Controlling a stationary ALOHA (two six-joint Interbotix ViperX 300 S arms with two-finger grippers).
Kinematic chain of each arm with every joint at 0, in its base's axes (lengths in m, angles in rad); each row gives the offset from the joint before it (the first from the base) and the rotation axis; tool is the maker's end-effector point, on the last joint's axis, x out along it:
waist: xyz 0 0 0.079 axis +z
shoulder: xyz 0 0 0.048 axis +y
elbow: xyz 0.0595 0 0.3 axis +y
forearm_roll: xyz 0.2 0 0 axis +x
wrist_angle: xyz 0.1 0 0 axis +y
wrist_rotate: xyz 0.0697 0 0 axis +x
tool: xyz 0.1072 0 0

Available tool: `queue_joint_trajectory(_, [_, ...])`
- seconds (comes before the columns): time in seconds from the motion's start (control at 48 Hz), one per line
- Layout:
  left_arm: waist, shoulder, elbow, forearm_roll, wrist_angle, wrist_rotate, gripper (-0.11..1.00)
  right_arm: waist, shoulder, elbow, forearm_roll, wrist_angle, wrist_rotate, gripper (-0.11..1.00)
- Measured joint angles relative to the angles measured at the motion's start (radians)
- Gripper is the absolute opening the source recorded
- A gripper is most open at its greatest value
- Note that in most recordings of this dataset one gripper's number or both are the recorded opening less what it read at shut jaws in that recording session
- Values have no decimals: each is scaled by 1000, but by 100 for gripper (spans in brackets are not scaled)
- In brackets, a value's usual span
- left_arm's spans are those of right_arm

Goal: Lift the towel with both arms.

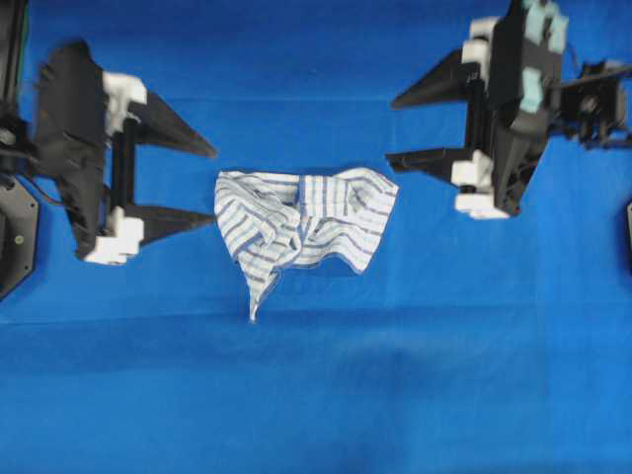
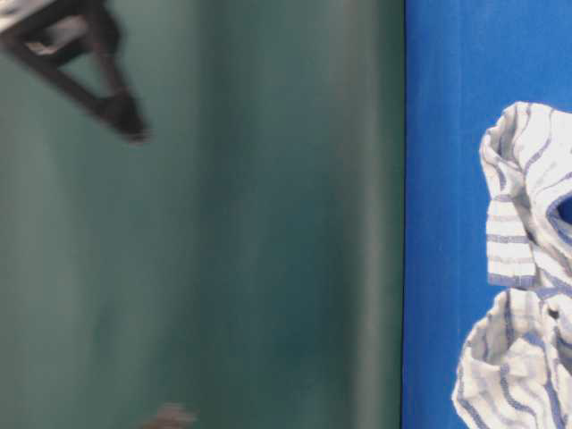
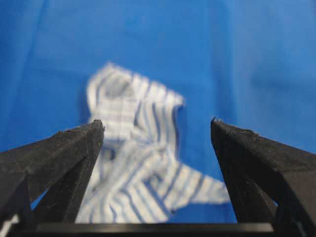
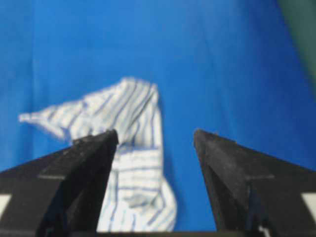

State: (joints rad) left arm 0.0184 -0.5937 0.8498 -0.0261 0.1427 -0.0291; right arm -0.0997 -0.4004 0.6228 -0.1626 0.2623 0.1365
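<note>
The towel (image 1: pixel 301 225), white with fine blue stripes, lies crumpled on the blue tablecloth (image 1: pixel 444 375) at the middle of the overhead view, one corner trailing toward the front. My left gripper (image 1: pixel 213 186) stands open just left of it, its nearer fingertip close to the towel's left edge, and holds nothing. My right gripper (image 1: pixel 390 130) is open up and to the right of the towel, clear of it. In the left wrist view the towel (image 3: pixel 143 163) shows beyond the spread left gripper (image 3: pixel 157 123). The right wrist view has the towel (image 4: pixel 133 148) below and left of the right gripper (image 4: pixel 156 132).
The tablecloth covers the whole table. A black arm base (image 1: pixel 15 237) sits at the left edge. The table-level view is mostly a blurred green surface (image 2: pixel 268 223), with the towel (image 2: pixel 523 268) at the right and a black finger (image 2: pixel 116 103) at the upper left.
</note>
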Motion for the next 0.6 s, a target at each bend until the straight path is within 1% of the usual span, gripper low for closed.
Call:
queue_joint_trajectory(0.188, [-21, 92, 112, 0, -115, 0, 92, 2, 64, 106, 0, -106, 44, 65])
queue_joint_trajectory(0.334, [-26, 169, 179, 0, -192, -2, 92, 3, 143, 143, 2, -144, 66, 65])
queue_joint_trajectory(0.438, [-26, 230, 202, 0, -235, -2, 92, 6, 212, 155, 0, -183, 84, 65])
queue_joint_trajectory(0.605, [-29, 328, 204, 0, -288, -2, 92, 21, 325, 158, 2, -259, 100, 65])
